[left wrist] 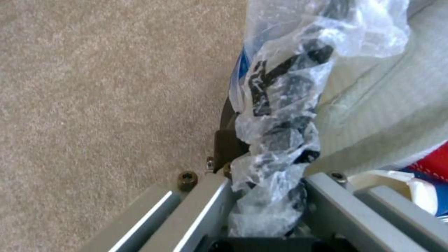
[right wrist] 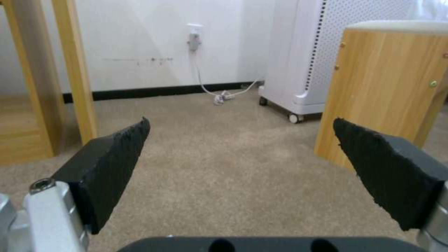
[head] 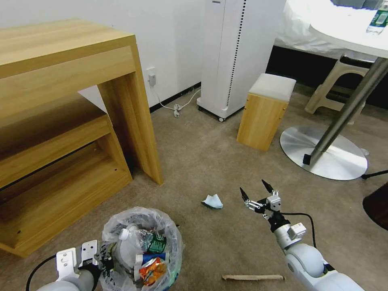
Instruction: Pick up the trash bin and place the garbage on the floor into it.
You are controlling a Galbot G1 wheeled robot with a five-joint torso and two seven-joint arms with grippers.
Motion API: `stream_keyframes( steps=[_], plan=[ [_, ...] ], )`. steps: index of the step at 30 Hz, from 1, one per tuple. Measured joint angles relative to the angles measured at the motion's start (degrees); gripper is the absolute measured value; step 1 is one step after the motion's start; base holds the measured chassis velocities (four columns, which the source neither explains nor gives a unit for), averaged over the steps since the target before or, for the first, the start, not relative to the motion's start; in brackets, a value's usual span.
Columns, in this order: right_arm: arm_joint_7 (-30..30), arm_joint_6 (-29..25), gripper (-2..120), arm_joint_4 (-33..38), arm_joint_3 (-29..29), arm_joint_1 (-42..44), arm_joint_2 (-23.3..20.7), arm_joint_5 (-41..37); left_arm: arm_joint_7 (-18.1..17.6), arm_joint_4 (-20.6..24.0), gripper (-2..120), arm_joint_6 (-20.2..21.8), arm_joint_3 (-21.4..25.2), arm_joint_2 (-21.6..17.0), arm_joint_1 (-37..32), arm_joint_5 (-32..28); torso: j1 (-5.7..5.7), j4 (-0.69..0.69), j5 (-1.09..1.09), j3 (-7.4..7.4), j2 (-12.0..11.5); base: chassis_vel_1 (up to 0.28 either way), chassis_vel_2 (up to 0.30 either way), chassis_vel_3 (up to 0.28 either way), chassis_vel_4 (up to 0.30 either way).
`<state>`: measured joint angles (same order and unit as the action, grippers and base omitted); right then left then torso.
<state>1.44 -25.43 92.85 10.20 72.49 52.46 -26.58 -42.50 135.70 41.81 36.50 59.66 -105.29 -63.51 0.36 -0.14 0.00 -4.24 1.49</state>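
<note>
The trash bin (head: 121, 226), lined with a crinkled clear bag, stands at the lower left of the head view and holds a clear bottle and several wrappers. My left gripper (head: 103, 255) is shut on its left rim. In the left wrist view the gripper (left wrist: 271, 157) clamps the bag-covered rim (left wrist: 280, 87). On the beige floor (head: 210, 161) lie a blue-white crumpled tissue (head: 212, 201) and a wooden stick (head: 253, 277). My right gripper (head: 254, 190) hovers open just right of the tissue, above the carpet. In the right wrist view the gripper (right wrist: 240, 122) holds nothing.
A wooden desk with shelves (head: 60, 121) fills the left. Behind stand a white tower appliance (head: 234, 52) with a cable (head: 176, 107), a wooden stool (head: 264, 111), a plastic stool (head: 335, 87) and a round table's metal base (head: 323, 151).
</note>
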Motion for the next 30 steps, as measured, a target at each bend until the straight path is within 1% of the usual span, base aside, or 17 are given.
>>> stream_keyframes(
  steps=[7,9,11,12,19,27,30],
  plan=[
    [3.74,0.7,100,-0.09,-1.52,-1.76,0.08,1.92,0.02,0.06,0,-0.01,0.18,-0.12,0.06,-0.15,0.02,0.01,0.0,-0.02,-0.01,0.005,-0.007,-0.009,0.005],
    [3.84,0.83,100,-0.02,-1.83,-2.05,-0.01,1.84,0.02,0.06,0,-0.01,0.2,-0.12,0.08,-0.17,0.02,0.0,0.0,-0.02,0.0,0.0,0.0,0.0,0.0],
    [3.87,1.72,100,0.18,-4.04,-4.31,-0.79,0.29,0.01,0.2,0,-0.03,0.53,-0.23,0.3,-0.81,0.02,0.0,-0.01,-0.02,-0.01,0.0,0.0,0.0,0.0],
    [3.87,1.72,100,0.18,-4.04,-4.31,-0.79,0.29,0.01,0.2,0,-0.03,0.53,-0.23,0.3,-0.81,0.02,0.0,-0.01,-0.02,-0.01,0.0,0.0,0.0,0.0],
    [3.75,2.45,100,-1.28,-10.51,-12.71,-2.24,-2.93,-0.28,0.78,0,-0.6,2.42,-0.84,0.93,-2.5,0.02,0.01,0.0,-0.02,-0.01,0.0,0.0,0.0,0.0],
    [3.15,3.23,100,-3.92,-13.39,-15.84,-1.34,-5.05,0.08,0.29,0,-0.58,2.34,0.04,2.0,-2.4,0.02,0.01,-0.01,-0.02,0.0,0.0,0.0,0.0,0.0],
    [3.54,4.02,100,-6.69,-15.84,-18.58,-0.47,-6.2,0.37,-0.09,0,-0.56,2.45,-0.3,2.78,-2.59,0.02,0.0,0.0,-0.02,0.0,0.0,0.0,0.0,0.0]
  ],
)
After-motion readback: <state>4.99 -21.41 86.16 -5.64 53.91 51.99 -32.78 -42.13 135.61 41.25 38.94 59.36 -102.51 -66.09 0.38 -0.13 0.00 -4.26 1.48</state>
